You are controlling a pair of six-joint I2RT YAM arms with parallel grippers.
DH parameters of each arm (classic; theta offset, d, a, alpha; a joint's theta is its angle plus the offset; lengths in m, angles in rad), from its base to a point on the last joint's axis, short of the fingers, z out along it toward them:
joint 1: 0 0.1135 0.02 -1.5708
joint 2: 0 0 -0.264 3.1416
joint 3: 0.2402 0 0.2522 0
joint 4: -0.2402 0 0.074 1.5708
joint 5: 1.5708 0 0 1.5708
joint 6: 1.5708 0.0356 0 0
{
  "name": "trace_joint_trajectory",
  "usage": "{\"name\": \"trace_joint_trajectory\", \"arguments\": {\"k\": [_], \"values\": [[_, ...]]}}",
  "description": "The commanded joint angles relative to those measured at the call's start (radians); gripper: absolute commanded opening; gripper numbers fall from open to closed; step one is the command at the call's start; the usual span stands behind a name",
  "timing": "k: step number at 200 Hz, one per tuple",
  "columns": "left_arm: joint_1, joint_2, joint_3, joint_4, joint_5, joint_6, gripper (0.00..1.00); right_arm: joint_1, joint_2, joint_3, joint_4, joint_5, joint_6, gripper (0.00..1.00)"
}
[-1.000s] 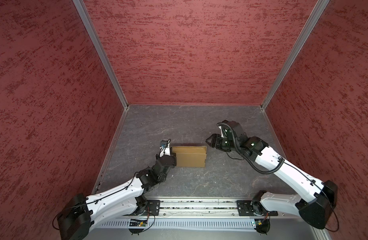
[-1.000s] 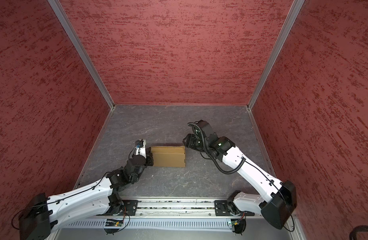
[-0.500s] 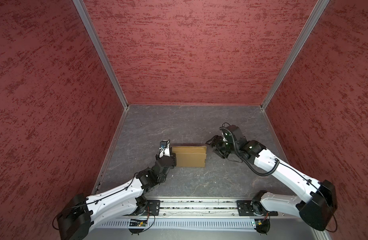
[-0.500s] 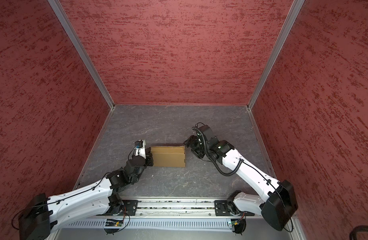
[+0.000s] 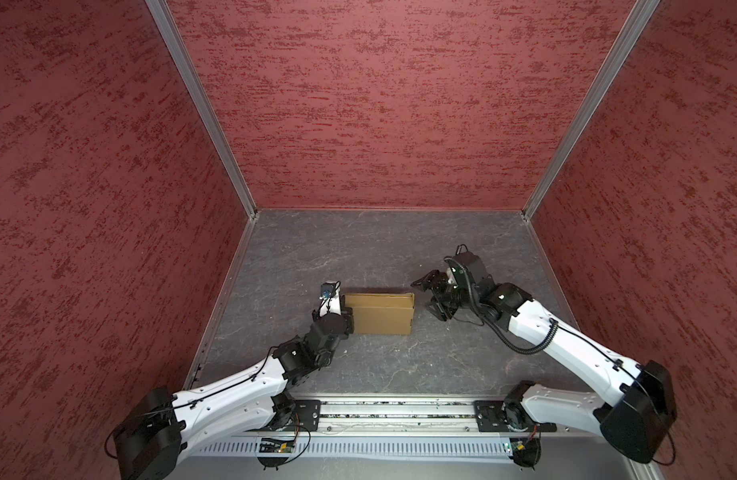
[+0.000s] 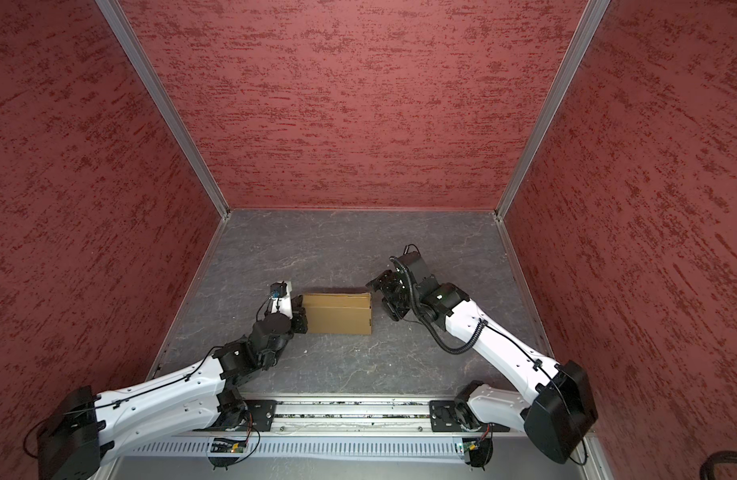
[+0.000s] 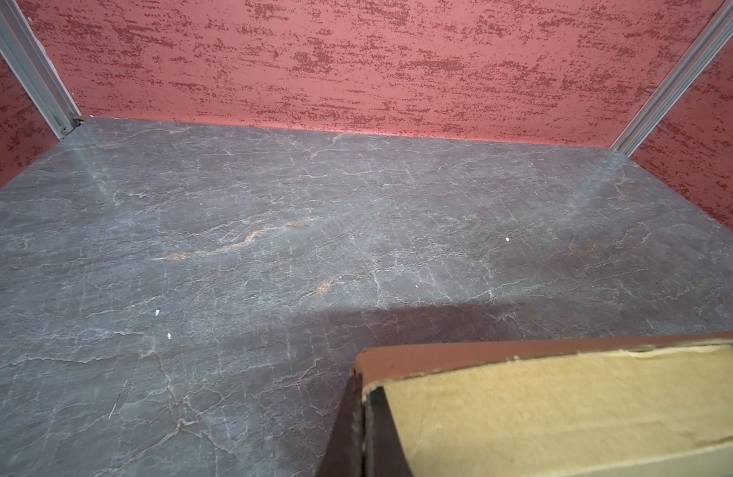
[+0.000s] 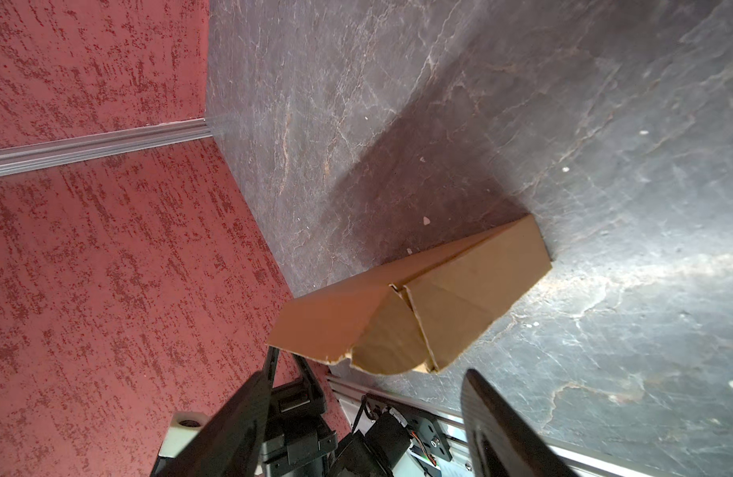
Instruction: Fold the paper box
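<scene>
The paper box [image 5: 379, 316], a plain tan-brown corrugated cardboard piece folded into a shallow oblong, is seen lying near the middle of the dark grey, marble-veined counter [image 5: 358, 249]. A crease is visible along its top panel, parallel to the counter's back edge. At the end shown in the right wrist view, a rounded cardboard tab [image 8: 385, 347] sticks out from under the top panel, beside an overlapping side flap, so this end is not fully tucked.

The box's left end is gripped by the left end effector [image 5: 347, 319]. In the left wrist view the end wall is pinched between its dark fingers [image 7: 382, 433], one inside the box and one outside, with the jaws drawn together on the cardboard.

The right end effector [image 5: 427, 299] is held just beside the box's right end, apart from it. Its two black fingers [image 8: 240, 413] are spread wide, and nothing is held between them.

A few small pale flecks [image 7: 157, 312] are scattered on the counter. The counter is enclosed on three sides by red textured walls [image 5: 379, 104], and a silver metal rail [image 5: 400, 411] carrying both arm bases runs along its front edge.
</scene>
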Motion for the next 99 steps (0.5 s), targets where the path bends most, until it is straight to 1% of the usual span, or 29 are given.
{"name": "trace_joint_trajectory", "arguments": {"k": [1, 25, 99], "values": [[-0.015, 0.006, -0.035, -0.059, 0.017, -0.005, 0.00, 0.001, 0.013, 0.022, -0.010, -0.010, 0.074, 0.77], [-0.018, 0.010, -0.035, -0.055, 0.015, -0.005, 0.00, 0.008, 0.033, 0.024, -0.003, -0.014, 0.086, 0.78], [-0.024, 0.018, -0.039, -0.041, 0.008, -0.004, 0.00, 0.027, 0.063, 0.047, -0.004, -0.031, 0.095, 0.77]]}}
